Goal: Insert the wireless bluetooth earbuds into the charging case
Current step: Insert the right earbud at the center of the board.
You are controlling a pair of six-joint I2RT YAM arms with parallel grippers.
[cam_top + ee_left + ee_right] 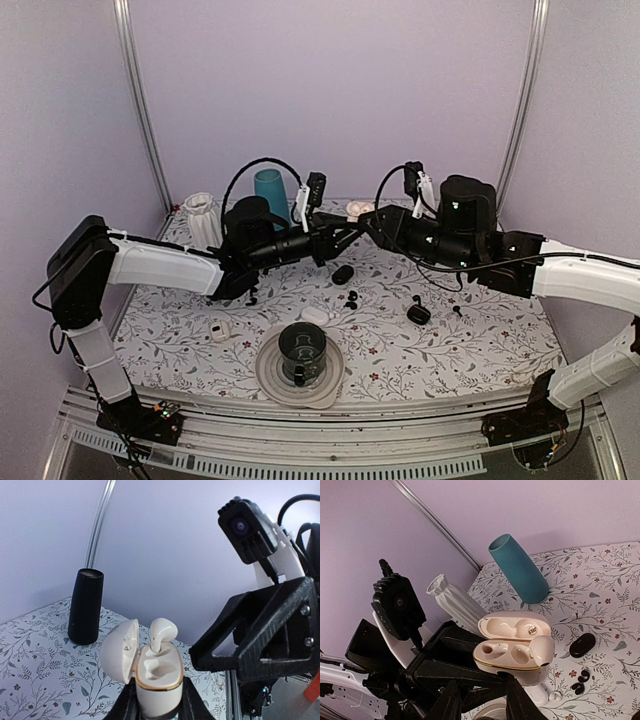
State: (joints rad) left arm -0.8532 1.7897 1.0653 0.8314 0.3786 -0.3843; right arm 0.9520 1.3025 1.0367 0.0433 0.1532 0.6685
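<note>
The case (157, 680) is clamped in the left tool (160, 696), one white earbud (162, 630) half-seated — black earbuds (350, 298) lie at its 6 o'clock; the right tool (482, 690) cannot be judged.

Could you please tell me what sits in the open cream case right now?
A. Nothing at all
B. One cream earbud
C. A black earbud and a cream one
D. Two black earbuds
B: a single cream earbud stands up from one slot of the case, its other slot bare, while the black earbuds lie on the table.
</note>
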